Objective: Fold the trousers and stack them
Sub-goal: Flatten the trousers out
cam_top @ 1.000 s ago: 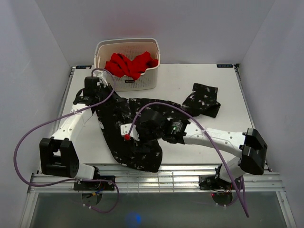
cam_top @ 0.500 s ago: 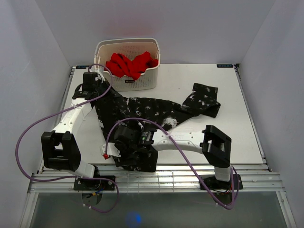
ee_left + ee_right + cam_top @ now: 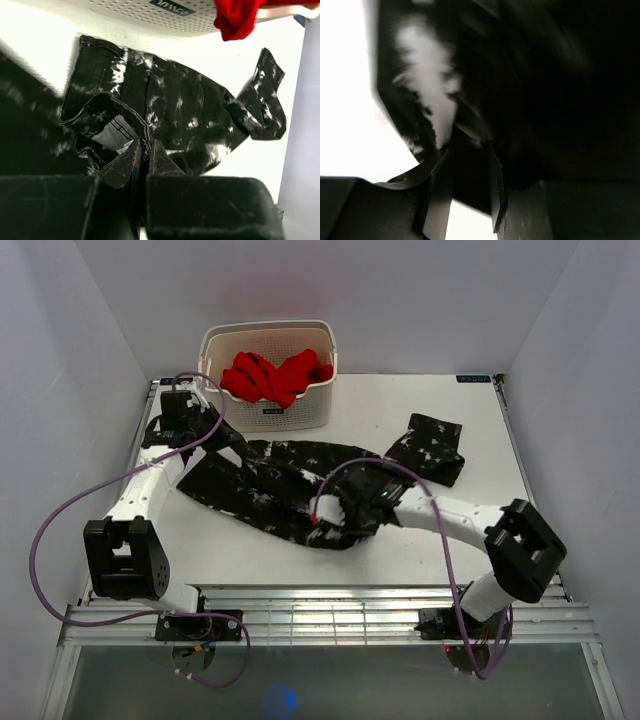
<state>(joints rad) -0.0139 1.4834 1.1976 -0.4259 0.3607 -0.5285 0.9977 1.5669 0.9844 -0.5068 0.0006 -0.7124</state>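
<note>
Left gripper [image 3: 141,171], far-left of worktop [image 3: 420,550]: jaws pressed tight on waistband of trousers [image 3: 265,480]. Trousers: spread across middle of worktop, running left to right, in front of basket [image 3: 300,412] holding red garment [image 3: 275,375]. Right gripper [image 3: 467,160], centre-right: jaws narrowed, pinching fabric fold. One leg end crumpled at far right.

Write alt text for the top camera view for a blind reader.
Black white-speckled trousers lie rumpled across a white table, the left gripper pinching their far-left end and the right gripper at their near middle. Behind them, a white basket holds a red garment.
</note>
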